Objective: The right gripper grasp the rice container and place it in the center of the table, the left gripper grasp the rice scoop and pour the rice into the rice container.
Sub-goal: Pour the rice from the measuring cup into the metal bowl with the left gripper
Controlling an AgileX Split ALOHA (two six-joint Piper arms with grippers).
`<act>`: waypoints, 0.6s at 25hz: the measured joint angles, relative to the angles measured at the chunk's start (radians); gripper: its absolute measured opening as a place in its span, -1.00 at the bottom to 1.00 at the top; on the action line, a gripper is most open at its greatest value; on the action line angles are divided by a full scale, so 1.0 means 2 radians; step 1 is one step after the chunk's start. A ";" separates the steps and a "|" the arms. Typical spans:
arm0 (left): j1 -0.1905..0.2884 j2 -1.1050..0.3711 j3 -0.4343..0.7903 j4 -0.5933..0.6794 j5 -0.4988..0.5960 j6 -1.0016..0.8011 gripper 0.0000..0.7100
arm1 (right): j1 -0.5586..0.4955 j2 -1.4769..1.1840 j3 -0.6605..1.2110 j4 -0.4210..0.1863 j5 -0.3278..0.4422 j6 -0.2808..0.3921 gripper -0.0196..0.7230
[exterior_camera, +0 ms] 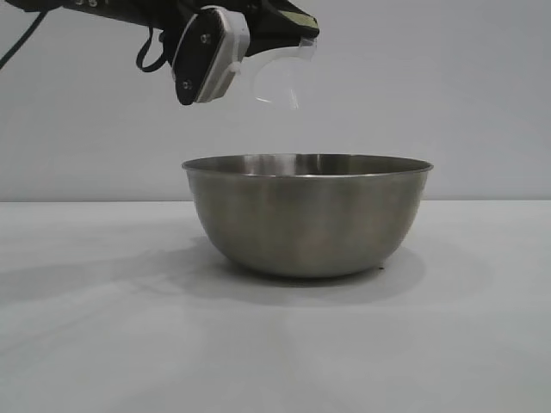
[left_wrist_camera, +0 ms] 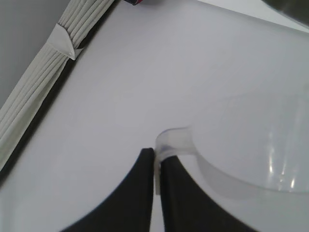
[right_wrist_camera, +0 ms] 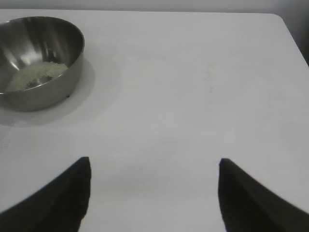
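Observation:
The steel rice container [exterior_camera: 307, 215] stands on the white table [exterior_camera: 103, 344] in the middle of the exterior view. White rice [right_wrist_camera: 36, 75] lies in its bottom, as the right wrist view shows, where the rice container [right_wrist_camera: 63, 53] sits off to one side. High above the bowl's left part my left gripper [left_wrist_camera: 157, 157] is shut on the loop handle of the clear rice scoop [left_wrist_camera: 251, 154], which hangs tilted [exterior_camera: 280, 73]. My right gripper [right_wrist_camera: 153, 162] is open over bare table, away from the bowl, holding nothing.
A pleated grey curtain [left_wrist_camera: 38, 92] runs along the table's edge in the left wrist view. The table's rounded far corner [right_wrist_camera: 277, 19] shows in the right wrist view. Bare tabletop lies all round the bowl.

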 joint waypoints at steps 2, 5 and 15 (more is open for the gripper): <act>0.000 0.000 0.000 0.001 -0.005 0.000 -1.00 | 0.000 0.000 0.000 0.000 0.000 0.000 0.33; -0.002 0.000 0.000 0.002 -0.018 0.021 -1.00 | 0.000 0.000 0.000 0.000 0.000 0.000 0.33; -0.006 0.000 0.000 -0.048 -0.027 -0.051 -1.00 | 0.000 0.000 0.000 0.000 0.000 0.000 0.33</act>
